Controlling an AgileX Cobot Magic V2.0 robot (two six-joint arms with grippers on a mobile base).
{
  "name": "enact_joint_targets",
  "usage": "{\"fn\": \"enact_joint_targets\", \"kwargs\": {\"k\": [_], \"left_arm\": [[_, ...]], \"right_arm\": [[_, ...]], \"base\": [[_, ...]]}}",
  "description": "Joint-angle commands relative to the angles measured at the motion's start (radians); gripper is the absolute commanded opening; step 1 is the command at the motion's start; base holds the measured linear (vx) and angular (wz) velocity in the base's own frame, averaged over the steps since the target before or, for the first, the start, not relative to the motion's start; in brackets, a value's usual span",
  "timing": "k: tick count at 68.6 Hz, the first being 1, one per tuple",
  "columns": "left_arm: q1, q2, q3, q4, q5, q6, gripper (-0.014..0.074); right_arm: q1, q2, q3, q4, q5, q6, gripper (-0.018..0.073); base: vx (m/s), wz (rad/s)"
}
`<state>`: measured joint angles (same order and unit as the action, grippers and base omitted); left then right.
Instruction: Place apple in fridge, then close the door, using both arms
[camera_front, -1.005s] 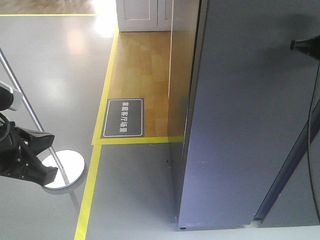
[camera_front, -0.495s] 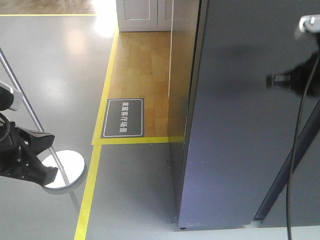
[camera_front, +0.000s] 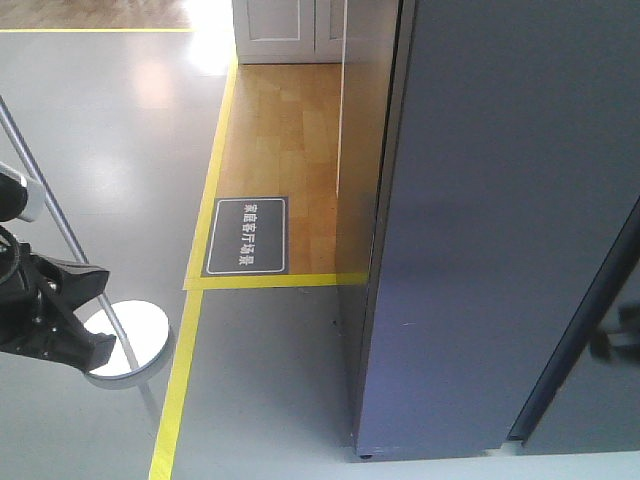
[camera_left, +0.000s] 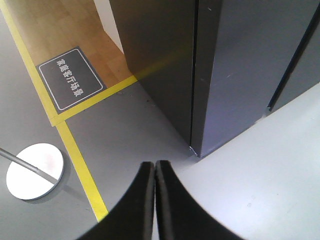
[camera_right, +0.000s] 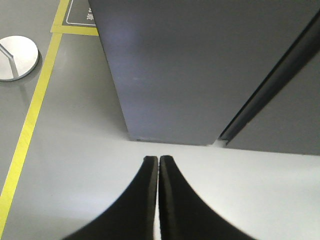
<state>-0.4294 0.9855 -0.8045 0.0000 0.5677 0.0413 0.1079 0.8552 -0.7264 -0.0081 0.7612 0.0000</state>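
The fridge (camera_front: 500, 230) is shown from above in the exterior front-facing view as a tall dark grey block standing on the grey floor (camera_front: 90, 150); its door (camera_front: 480, 300) is seen shut, with a dark seam dividing it from the neighbouring panel at the lower right. The apple is not visible in any view, and its place cannot be told.

To the left of the fridge, a strip of wooden flooring (camera_front: 285, 130) is bordered by yellow floor tape (camera_front: 200, 300), and a dark floor sign with white characters (camera_front: 246, 236) lies on it near the fridge's corner. Farther left of the fridge, a round metal stand base (camera_front: 128, 340) with a slanting pole is seen, and a black arm part (camera_front: 45, 315) is seen just beside it.

In the left wrist view, the left hand (camera_left: 154, 165) is seen clenched, its fingers pressed together with nothing between them, hanging over the floor in front of the fridge's bottom corner (camera_left: 195, 150).

In the right wrist view, the right hand (camera_right: 158, 160) is likewise clenched and empty, held over the floor just before the fridge's lower edge. A blurred dark shape at the right edge of the front view, low beside the fridge, is the right hand.
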Motion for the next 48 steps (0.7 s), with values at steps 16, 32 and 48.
{"fn": "enact_joint_targets", "kwargs": {"k": [16,32,48], "left_arm": [[0.001,-0.016,-0.029,0.000,-0.059,-0.007,-0.0006],[0.001,-0.016,-0.029,0.000,-0.059,-0.007,-0.0006],[0.001,-0.016,-0.029,0.000,-0.059,-0.007,-0.0006]], "right_arm": [[0.000,-0.256,0.100,-0.010,0.105,0.009,-0.0003],[0.000,-0.353,0.104,0.001,0.126,0.009,-0.0003],[0.000,-0.367,0.104,0.000,0.123,0.009,-0.0003]], "base": [[0.00,0.00],[0.00,0.00],[0.00,0.00]]}}
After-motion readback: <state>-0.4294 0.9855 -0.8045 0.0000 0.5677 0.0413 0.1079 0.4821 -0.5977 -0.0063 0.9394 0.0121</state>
